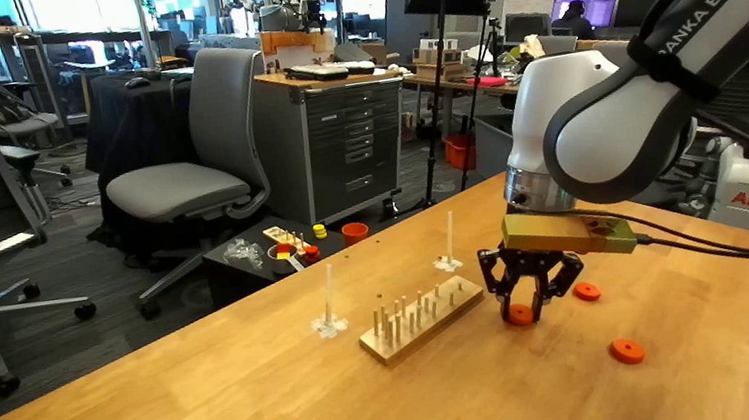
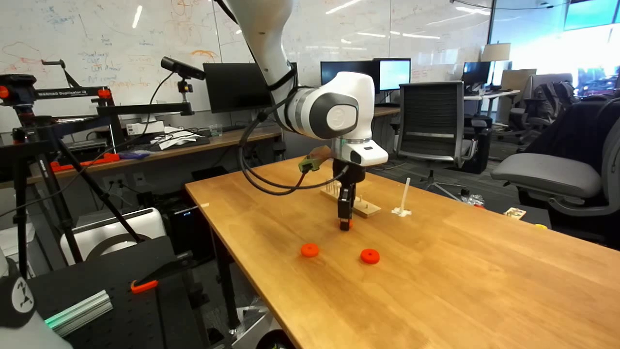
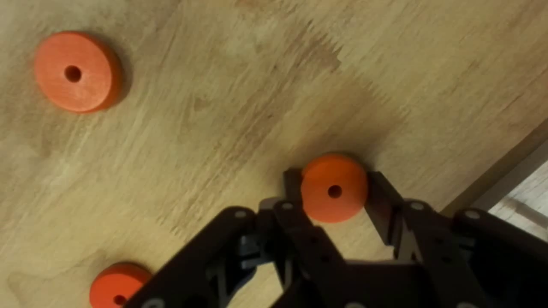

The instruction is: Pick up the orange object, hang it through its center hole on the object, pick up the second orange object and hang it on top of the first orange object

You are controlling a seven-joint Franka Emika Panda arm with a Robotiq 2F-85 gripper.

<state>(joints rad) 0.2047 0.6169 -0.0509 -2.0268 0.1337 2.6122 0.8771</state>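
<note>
The object, a pale wooden rack (image 1: 403,344) with a row of thin pegs, lies on the table; it also shows in an exterior view (image 2: 366,209), partly behind the arm. My gripper (image 1: 524,317) points down beside the rack's end. In the wrist view, my gripper (image 3: 335,186) has a finger against each side of an orange disc (image 3: 334,207) with a center hole. That disc appears to rest on the table. Two more orange discs lie apart: one (image 1: 587,292) near the gripper, another (image 1: 627,351) closer to the front. Both also show in the wrist view, the former cut by fingers.
Two thin standalone uprights stand behind the rack, one (image 1: 329,296) at its left end, one (image 1: 450,237) near its right end. A low black side table (image 1: 242,272) beyond the edge holds colored parts. A cable (image 1: 742,254) loops from the wrist.
</note>
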